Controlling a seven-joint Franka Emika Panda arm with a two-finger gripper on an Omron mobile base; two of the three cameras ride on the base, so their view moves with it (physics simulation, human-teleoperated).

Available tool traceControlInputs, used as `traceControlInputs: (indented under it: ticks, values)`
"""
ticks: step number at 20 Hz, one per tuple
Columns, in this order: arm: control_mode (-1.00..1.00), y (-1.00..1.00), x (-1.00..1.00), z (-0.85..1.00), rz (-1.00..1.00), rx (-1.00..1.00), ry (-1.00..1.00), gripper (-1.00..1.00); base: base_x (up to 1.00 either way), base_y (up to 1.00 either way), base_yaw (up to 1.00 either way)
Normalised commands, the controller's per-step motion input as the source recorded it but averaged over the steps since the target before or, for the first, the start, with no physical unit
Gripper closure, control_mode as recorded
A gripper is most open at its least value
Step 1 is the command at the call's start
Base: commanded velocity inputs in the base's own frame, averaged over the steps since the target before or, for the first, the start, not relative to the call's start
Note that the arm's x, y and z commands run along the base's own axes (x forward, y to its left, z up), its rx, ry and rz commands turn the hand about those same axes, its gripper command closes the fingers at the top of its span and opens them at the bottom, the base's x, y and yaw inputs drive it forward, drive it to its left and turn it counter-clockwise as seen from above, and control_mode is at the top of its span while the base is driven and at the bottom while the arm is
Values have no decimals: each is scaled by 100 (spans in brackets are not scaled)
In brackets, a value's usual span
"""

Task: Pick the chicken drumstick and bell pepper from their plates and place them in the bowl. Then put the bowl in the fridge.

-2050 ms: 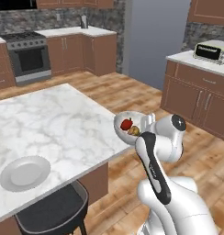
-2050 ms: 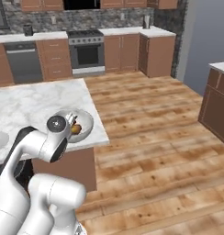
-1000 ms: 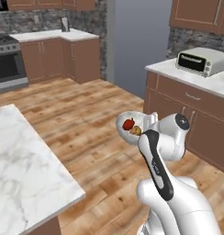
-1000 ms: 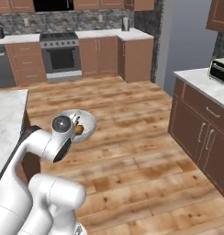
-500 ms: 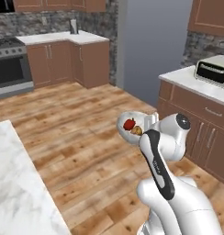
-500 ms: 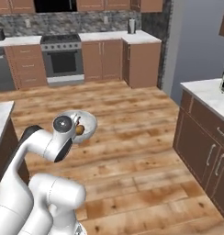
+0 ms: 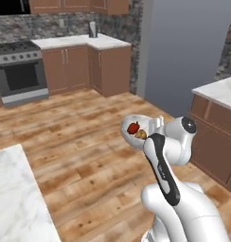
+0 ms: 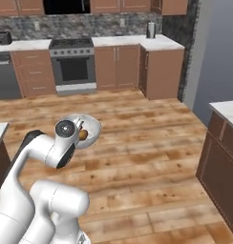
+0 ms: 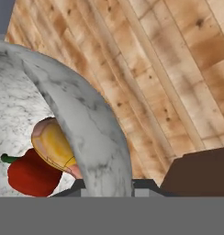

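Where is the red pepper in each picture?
Left base view: the bell pepper sits in the bowl near the middle, above the arm.
Right base view: hidden behind the arm's round joint; the bowl's rim peeks out left of centre.
Hand view: bottom left, inside the bowl.
Shared landmark: the chicken drumstick beside it.
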Motion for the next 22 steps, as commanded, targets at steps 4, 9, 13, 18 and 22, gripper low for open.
traceControlInputs:
  ticks: [4, 9, 13, 18, 22]
  values:
    - [100, 0, 0, 0, 0, 0, 0, 100, 94, 6, 13]
    - [100, 0, 0, 0, 0, 0, 0, 100, 94, 9, 13]
    - [100, 0, 0, 0, 0, 0, 0, 100, 94, 11, 14]
    - [100, 0, 0, 0, 0, 0, 0, 100, 94, 9, 17]
    - [100, 0, 0, 0, 0, 0, 0, 100, 94, 7, 21]
